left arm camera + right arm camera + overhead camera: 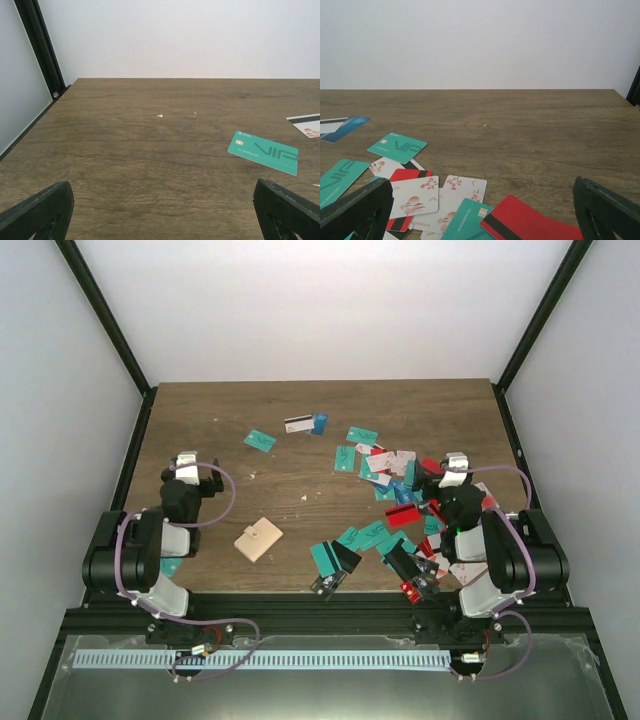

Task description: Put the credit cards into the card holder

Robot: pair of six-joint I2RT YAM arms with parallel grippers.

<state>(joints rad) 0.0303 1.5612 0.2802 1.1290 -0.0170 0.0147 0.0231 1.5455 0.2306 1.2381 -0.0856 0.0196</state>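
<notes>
Left fingers (40,212) wide open, nothing between them, hovering over bare worktop (130,130) on the left side. One teal VIP card (263,152) lies flat ahead, to their right. Right fingers (357,210) also wide open and empty, over the credit cards (392,485). These are scattered across the right half, densest near the right arm. Card holder (258,539) lies flat near centre-left, apart from the cards, between the two arms.

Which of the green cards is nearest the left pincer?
The lone teal VIP card, just ahead and right of the left pincer; the other teal cards lie farther right, in the scatter, except one by the left arm's base.
</notes>
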